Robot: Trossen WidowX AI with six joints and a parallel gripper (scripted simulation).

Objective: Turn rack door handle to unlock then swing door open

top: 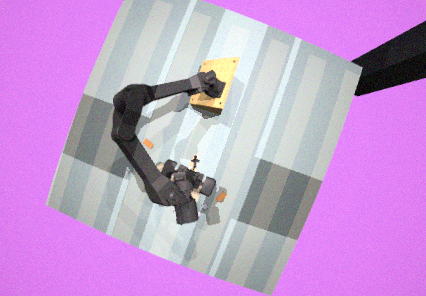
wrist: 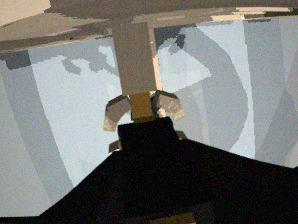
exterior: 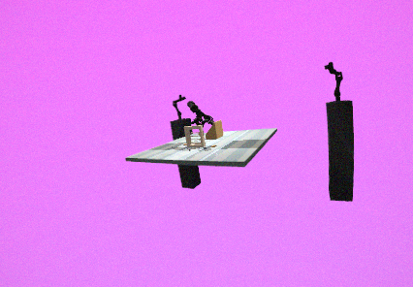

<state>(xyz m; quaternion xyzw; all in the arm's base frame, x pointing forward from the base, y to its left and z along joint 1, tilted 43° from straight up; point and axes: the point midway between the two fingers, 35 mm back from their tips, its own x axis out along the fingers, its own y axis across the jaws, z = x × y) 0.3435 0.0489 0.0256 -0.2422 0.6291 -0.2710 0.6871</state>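
The rack's pale wooden frame [exterior: 187,139] stands upright on the table [top: 320,101] [exterior: 262,139]. My gripper [top: 189,176] [wrist: 152,155] is over the rack and hides most of it in the top view. In the wrist view the fingers are shut on the handle [wrist: 141,107], a black block with a brown-gold strip. The fingers cover the handle's middle. A beige upright bar [wrist: 134,60] runs from the handle to a wide beige band at the top of the wrist view. How far the handle is turned and the door's angle cannot be told.
My arm [top: 131,111] reaches around from the yellow wooden base [top: 227,73] [exterior: 217,131]. Small orange blocks lie at the left [top: 148,144] and right [top: 221,197] of the rack. A small dark cross-shaped part [top: 195,161] is beside the gripper. Black pillars stand beyond the table.
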